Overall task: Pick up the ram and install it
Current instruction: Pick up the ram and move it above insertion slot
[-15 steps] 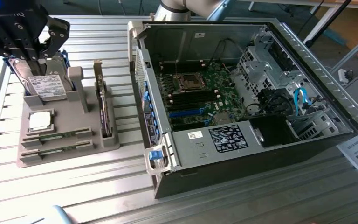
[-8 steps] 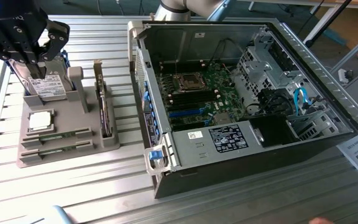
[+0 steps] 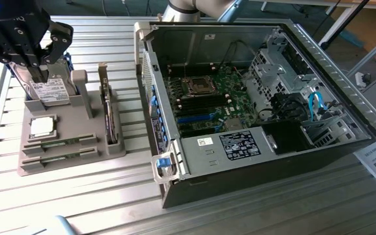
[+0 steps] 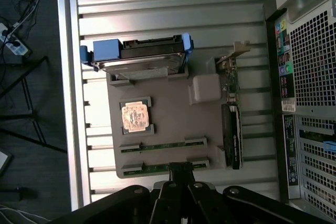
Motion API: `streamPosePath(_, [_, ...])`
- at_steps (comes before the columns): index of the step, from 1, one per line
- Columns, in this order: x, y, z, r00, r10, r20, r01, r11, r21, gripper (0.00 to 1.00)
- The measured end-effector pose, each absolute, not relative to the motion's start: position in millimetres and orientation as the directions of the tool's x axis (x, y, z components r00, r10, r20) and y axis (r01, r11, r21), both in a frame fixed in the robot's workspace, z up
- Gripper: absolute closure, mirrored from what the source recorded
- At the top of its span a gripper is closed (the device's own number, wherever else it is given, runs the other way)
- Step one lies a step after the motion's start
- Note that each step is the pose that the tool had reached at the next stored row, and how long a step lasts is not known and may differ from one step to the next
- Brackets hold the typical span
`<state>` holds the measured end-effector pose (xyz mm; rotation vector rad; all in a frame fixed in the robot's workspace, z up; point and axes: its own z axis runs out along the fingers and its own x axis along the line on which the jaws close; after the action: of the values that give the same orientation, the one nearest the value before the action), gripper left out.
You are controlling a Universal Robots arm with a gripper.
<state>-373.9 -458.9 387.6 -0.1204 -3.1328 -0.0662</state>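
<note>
1. The gripper [image 3: 39,77] [image 4: 181,170] is clenched, its fingers pressed together with nothing between them.
2. Two ram sticks lie side by side in slots on a gray holder [image 3: 51,167] [image 4: 168,114], which sits on a slatted metal table [image 3: 77,205] [image 4: 173,3].
3. The outer ram stick [image 3: 60,156] [image 4: 157,168] lies along the holder's edge. The inner ram stick [image 3: 60,143] [image 4: 163,145] lies just beside it, between it and the processor chip [image 3: 41,126] [image 4: 137,116].
4. In the wrist view the fingertips line up with the middle of the outer ram stick. Whether they touch it I cannot tell.
5. In the exterior view the gripper appears over the holder's far end, in front of the hard drive [image 3: 49,90] [image 4: 139,66], which stands on edge there.
6. An expansion card [image 3: 111,117] [image 4: 232,129] stands upright along the side of the holder nearest the computer.
7. The computer case [image 3: 175,44] [image 4: 310,51] lies open on the table, on the exterior view's right, just beside the holder.
8. Inside the case the green motherboard [image 3: 221,93] is exposed.
9. Both sticks are in the holder, well apart from the motherboard.
</note>
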Motion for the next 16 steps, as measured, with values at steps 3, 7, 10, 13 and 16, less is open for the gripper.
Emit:
streamPosePath(3, [-373.9, -458.9, 387.6, -0.997, 0.076, 0.007, 0.077, 0.996, 0.042, 0.89])
streamPosePath(7, [-373.9, -458.9, 387.6, -0.998, 0.064, 0.007, 0.064, 0.997, 0.042, 0.89])
streamPosePath(10, [-373.9, -458.9, 387.6, -0.999, 0.044, 0.007, 0.045, 0.998, 0.042, 0.89])
streamPosePath(13, [-373.9, -458.9, 387.6, -1.0, 0.025, 0.007, 0.026, 0.999, 0.042, 0.89])
streamPosePath(16, [-373.8, -458.9, 387.6, -1.0, 0.005, 0.008, 0.005, 0.999, 0.041, 0.89])
